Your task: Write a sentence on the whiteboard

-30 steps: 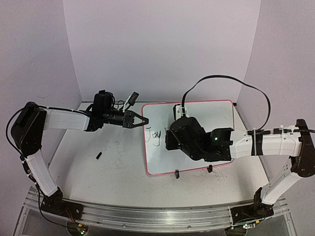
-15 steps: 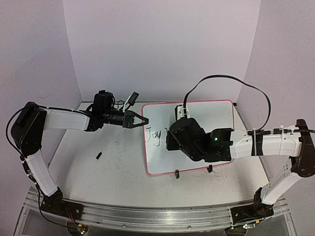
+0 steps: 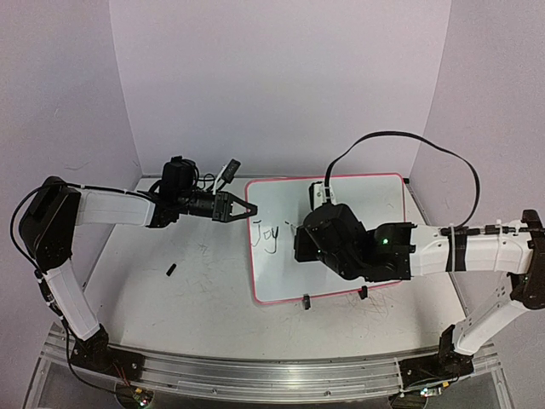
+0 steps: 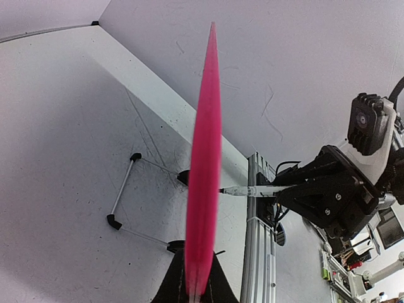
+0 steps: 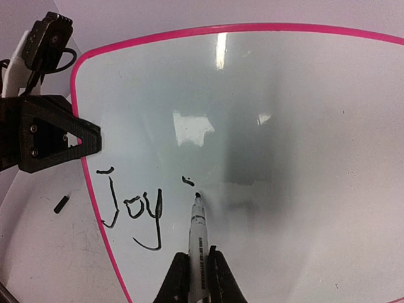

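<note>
The whiteboard (image 3: 375,200), white with a pink rim, stands right of centre on the table. The word "Joy" (image 5: 132,208) is written in black near its left edge, with a short dash (image 5: 186,180) after it. My right gripper (image 5: 199,268) is shut on a white marker (image 5: 197,237). The marker's black tip touches the board just below the dash. My left gripper (image 3: 247,207) is shut on the board's left edge. That edge appears edge-on as a pink strip (image 4: 205,158) in the left wrist view, running up from my left gripper (image 4: 196,290).
A small black cap (image 3: 170,270) lies on the scribbled grey tabletop left of the board. Two black clips (image 3: 306,300) sit on the board's near edge. A thin wire stand with black ends (image 4: 123,192) shows beside the board. Walls close in the back and sides.
My right arm has shifted slightly to the right along the board with the marker. The left arm has not moved.
</note>
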Robot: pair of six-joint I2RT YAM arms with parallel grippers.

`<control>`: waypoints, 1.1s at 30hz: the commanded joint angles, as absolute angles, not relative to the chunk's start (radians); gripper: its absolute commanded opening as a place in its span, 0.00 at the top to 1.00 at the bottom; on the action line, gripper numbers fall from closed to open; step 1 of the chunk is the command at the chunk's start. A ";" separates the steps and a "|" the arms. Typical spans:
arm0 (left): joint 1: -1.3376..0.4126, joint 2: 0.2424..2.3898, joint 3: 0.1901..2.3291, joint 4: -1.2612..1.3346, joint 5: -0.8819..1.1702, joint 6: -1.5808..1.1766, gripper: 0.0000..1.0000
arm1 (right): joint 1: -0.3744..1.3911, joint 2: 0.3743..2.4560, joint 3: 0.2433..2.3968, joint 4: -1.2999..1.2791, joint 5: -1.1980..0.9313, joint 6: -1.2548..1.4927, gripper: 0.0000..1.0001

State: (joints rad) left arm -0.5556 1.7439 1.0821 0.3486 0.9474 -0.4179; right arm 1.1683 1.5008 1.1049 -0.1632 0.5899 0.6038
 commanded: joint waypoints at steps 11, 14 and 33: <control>-0.554 1.729 1.084 0.327 0.940 -0.443 1.00 | 1.166 1.546 1.132 -0.086 0.591 0.551 1.00; -0.554 1.726 1.081 0.327 0.940 -0.443 1.00 | 1.161 1.550 1.131 -0.086 0.582 0.552 1.00; -0.554 1.727 1.082 0.327 0.939 -0.443 1.00 | 1.167 1.547 1.086 -0.138 0.577 0.620 1.00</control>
